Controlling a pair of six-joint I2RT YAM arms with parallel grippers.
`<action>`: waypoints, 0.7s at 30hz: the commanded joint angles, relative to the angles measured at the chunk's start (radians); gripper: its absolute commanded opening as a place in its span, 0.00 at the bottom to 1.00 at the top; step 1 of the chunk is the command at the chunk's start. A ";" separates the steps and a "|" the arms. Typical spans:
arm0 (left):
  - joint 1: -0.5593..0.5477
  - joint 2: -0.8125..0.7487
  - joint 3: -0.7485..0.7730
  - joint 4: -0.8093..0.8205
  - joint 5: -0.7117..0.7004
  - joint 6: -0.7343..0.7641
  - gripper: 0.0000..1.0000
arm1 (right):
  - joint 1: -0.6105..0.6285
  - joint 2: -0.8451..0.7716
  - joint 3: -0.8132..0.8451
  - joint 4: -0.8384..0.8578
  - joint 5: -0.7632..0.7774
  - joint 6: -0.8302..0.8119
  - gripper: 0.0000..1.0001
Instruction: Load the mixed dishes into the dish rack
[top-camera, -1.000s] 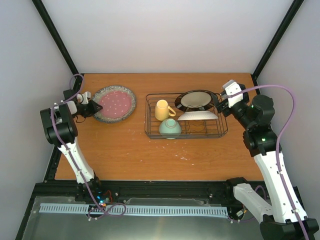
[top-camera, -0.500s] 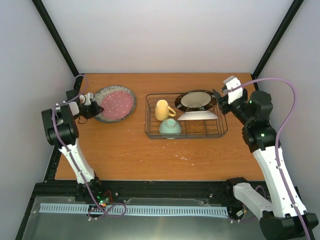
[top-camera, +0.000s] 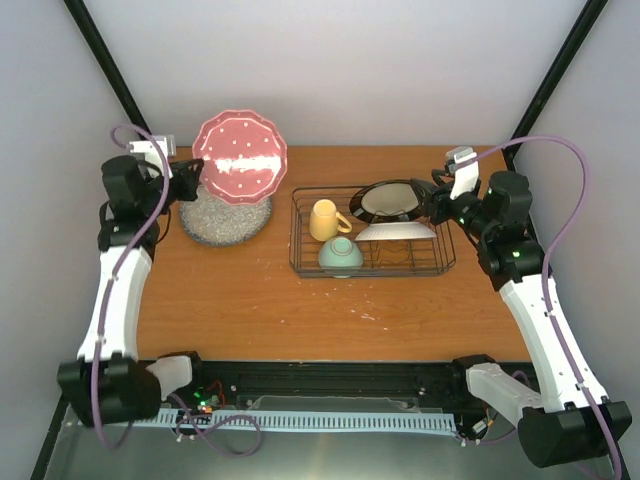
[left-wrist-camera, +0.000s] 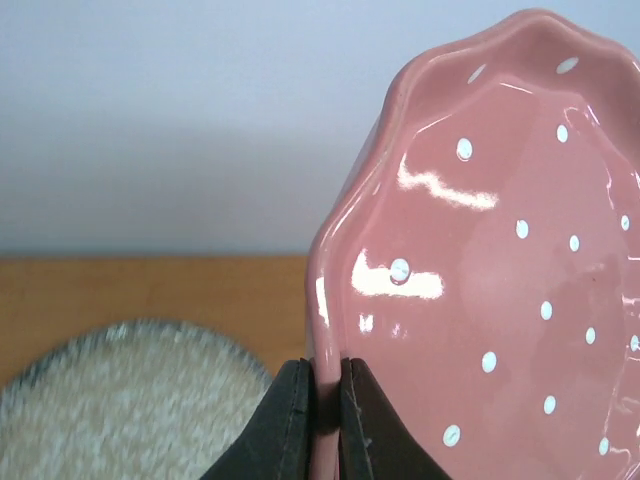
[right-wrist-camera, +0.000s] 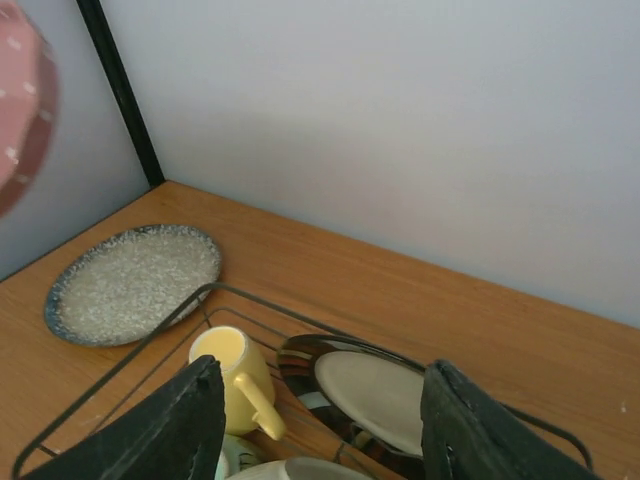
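1. Above the table's far-left corner, the pink plate (top-camera: 240, 157) stands nearly upright in the air, clear of the wood. It is glossy, dotted with white and scalloped at the rim.
2. The left tool (top-camera: 192, 186) is clamped on its lower left edge. The left wrist view shows this best (two dark fingers (left-wrist-camera: 290, 420) pressed together with the rim (left-wrist-camera: 325, 390) pinched between them).
3. Directly below lies a round speckled grey plate (top-camera: 225, 222), flat on the table (top-camera: 300, 310), matte and grainy with a darker border. Both wrist views show its rough texture.
4. To the right sits the dish rack (top-camera: 297, 235), a rectangle of thin black wire.
5. Inside it, a smooth yellow mug (top-camera: 325, 219) stands at the left with its handle pointing right, and a mint-green bowl (top-camera: 340, 256) rests just in front, seemingly upturned.
6. A cream plate (top-camera: 392, 200) with a dark striped rim leans tilted in the right half, above a white dish underside (top-camera: 396, 232) (which dish this is I cannot tell).
7. The right tool (top-camera: 437, 203) hangs at the rack's far right end, close to the cream plate's rim. Its wrist view shows its fingers (right-wrist-camera: 175, 425) well apart with nothing between them.
8. That view also catches the pink plate as a blur (right-wrist-camera: 25, 100) at its left edge.
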 joint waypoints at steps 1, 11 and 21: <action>-0.118 -0.192 -0.048 0.130 -0.093 0.030 0.01 | -0.005 -0.062 -0.024 0.036 0.028 0.085 0.50; -0.533 -0.401 -0.226 0.296 -0.458 0.202 0.01 | -0.005 -0.293 -0.117 0.099 0.272 0.155 0.39; -0.963 -0.157 -0.125 0.475 -0.848 0.559 0.01 | -0.005 -0.346 -0.117 -0.011 0.286 0.164 0.37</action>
